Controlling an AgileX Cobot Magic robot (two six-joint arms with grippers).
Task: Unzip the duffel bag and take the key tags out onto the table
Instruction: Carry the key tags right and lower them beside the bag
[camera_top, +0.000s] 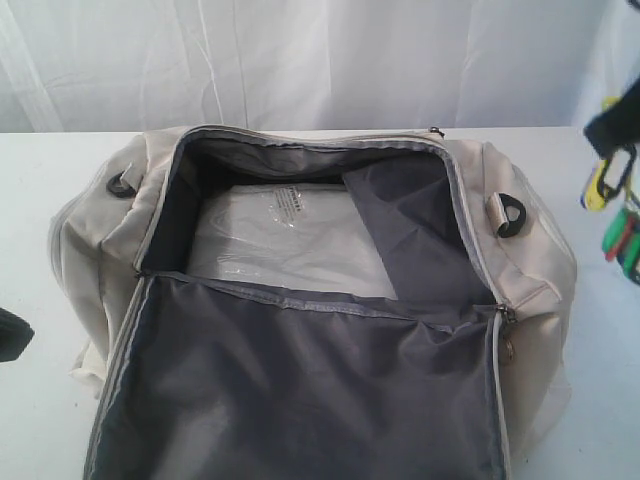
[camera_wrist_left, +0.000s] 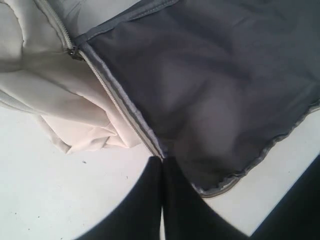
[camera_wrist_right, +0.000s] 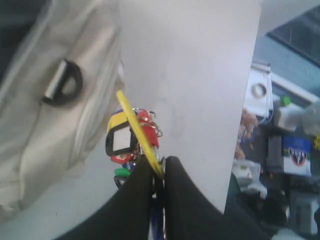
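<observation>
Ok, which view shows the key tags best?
Right wrist view: the key tags sit close-up, pinched in the right tool. The exterior view clips them at its edge; the left wrist view shows none.

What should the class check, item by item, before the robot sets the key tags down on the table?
1. Bag unzipped: ok, its flap lies folded open.
2. Key tags out of the bag: ok, hanging beside it.
3. Right hand shut on the tags: ok, pinching the yellow one.
4. Bare table under the tags: ok.
5. Left hand free of the flap: ok, it is shut in the air, away from the flap.
</observation>
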